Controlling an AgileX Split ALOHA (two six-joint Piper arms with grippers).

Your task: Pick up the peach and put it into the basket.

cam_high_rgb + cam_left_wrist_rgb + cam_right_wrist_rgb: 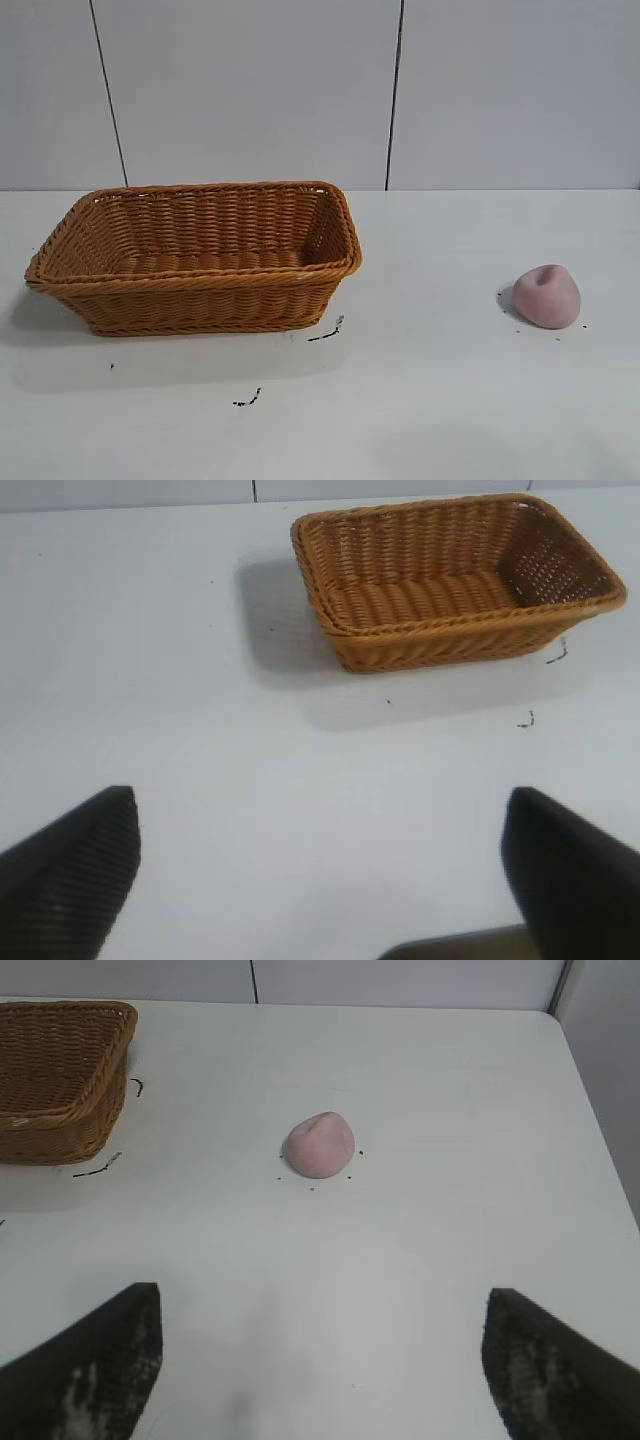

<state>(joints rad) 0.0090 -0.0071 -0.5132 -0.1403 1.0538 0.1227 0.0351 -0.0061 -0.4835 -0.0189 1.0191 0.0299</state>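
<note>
Wicker, orange-brown, the basket (195, 255) sits at centre left of the exterior frame on the white counter (430, 400). Well apart, at right, the pink peach (546, 296) rests alone. Both pincers, left pincer (320, 880) and right pincer (320, 1370), hang spread and hold nothing.

Peach (546, 296) right of basket (200, 300)

From the exterior view we look level across the table (430, 400) toward a panelled wall (250, 90), fairly close. Our left wrist view looks down and forward at the basket (450, 580), well off. Our right wrist view faces the peach (320, 1145), nearer, catching the basket's corner. All three views share the basket.
</note>
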